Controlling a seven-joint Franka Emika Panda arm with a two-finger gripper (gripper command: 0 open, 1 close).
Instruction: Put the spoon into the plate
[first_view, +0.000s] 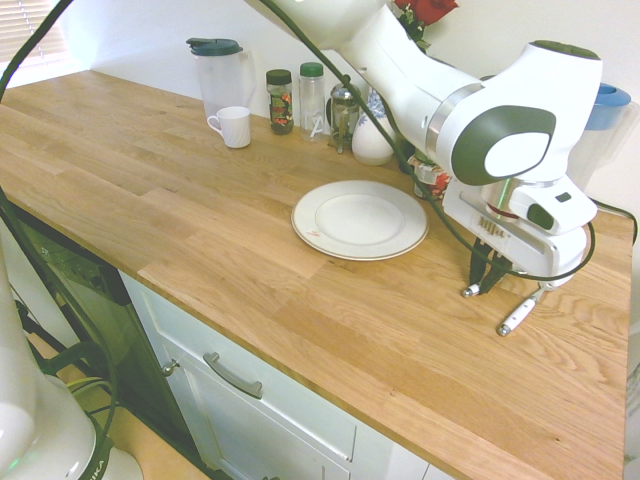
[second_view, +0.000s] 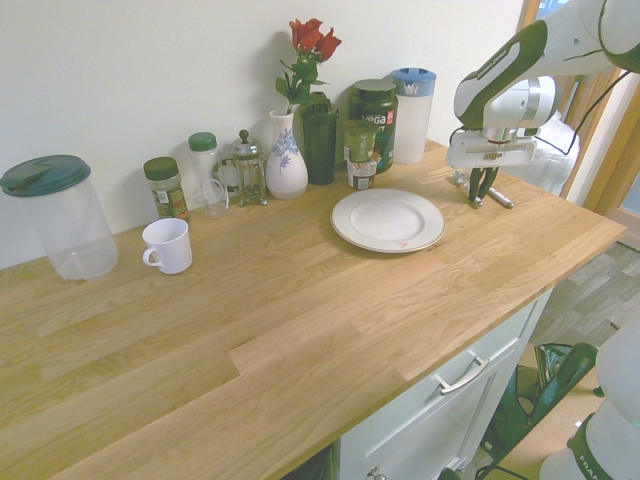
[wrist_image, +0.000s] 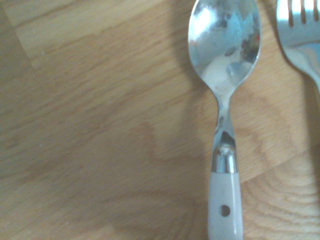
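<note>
Spoon (wrist_image: 224, 47) | my pincer (first_view: 482, 289) is closed, handle pinched between its tips | plate (first_view: 361, 220) lies left, so I judge leftward carry

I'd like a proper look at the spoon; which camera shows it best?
The wrist view: the spoon's bowl and upper handle appear close up. In both exterior views the pincer mostly hides it, leaving little to recognise.
</note>
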